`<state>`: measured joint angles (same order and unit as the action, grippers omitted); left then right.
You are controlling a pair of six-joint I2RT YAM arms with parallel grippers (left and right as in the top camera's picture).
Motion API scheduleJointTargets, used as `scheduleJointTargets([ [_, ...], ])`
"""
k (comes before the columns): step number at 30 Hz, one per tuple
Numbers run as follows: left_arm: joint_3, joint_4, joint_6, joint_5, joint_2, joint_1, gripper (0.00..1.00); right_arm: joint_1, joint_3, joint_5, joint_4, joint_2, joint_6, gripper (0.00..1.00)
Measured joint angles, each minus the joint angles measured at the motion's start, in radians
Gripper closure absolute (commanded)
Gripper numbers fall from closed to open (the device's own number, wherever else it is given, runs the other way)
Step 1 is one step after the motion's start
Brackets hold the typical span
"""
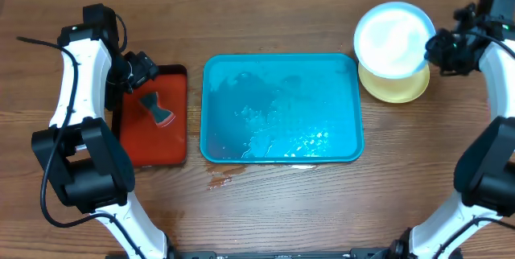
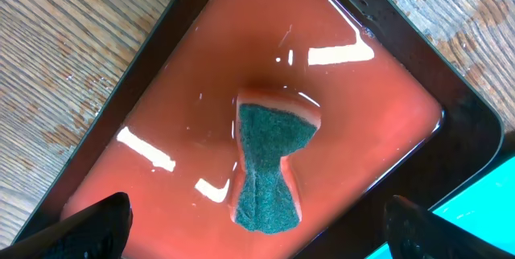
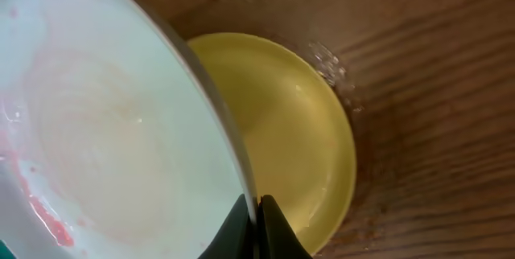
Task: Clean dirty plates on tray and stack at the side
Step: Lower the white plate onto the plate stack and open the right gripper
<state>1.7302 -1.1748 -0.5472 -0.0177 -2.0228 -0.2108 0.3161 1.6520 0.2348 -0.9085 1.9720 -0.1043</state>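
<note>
My right end effector (image 3: 256, 227) pinches the blue plate (image 3: 105, 130) by its rim over the yellow plate (image 3: 294, 138) — left end effector (image 2: 257, 223) spread wide.

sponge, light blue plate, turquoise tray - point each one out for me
sponge (image 2: 267, 162): left wrist view, middle of its green scrub face
light blue plate (image 1: 394, 38): overhead view, its pale centre
turquoise tray (image 1: 278, 56): overhead view, its far rim

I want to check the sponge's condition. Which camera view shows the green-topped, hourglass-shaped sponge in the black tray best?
The left wrist view: the green-topped, hourglass-shaped sponge lies mid-frame, large and sharp, in the black tray of red liquid. The overhead view shows it only small. The right wrist view does not show it.
</note>
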Motion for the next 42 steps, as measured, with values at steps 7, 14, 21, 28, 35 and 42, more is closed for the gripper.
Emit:
scheduleJointTargets([
  [7,0.000,0.000,0.000,0.000,0.000,0.000,0.00,0.044,-0.018,0.020,0.006,0.089,-0.001,0.96],
  [14,0.000,0.000,0.000,0.000,0.000,0.000,0.00,0.042,-0.018,-0.027,0.003,0.111,0.000,0.96],
  [21,0.000,0.000,0.000,0.000,0.000,0.000,0.00,0.042,-0.018,-0.054,0.003,0.113,-0.003,0.66],
  [28,0.000,0.000,0.000,0.000,0.000,0.000,0.00,0.042,-0.018,-0.058,-0.035,0.113,-0.001,0.00],
  [35,0.000,0.000,0.000,0.000,0.000,0.000,0.00,0.042,-0.019,-0.053,-0.129,0.098,0.000,0.00],
  [42,0.000,0.000,0.000,0.000,0.000,0.000,0.00,0.028,-0.024,-0.013,-0.239,-0.122,0.000,0.00],
])
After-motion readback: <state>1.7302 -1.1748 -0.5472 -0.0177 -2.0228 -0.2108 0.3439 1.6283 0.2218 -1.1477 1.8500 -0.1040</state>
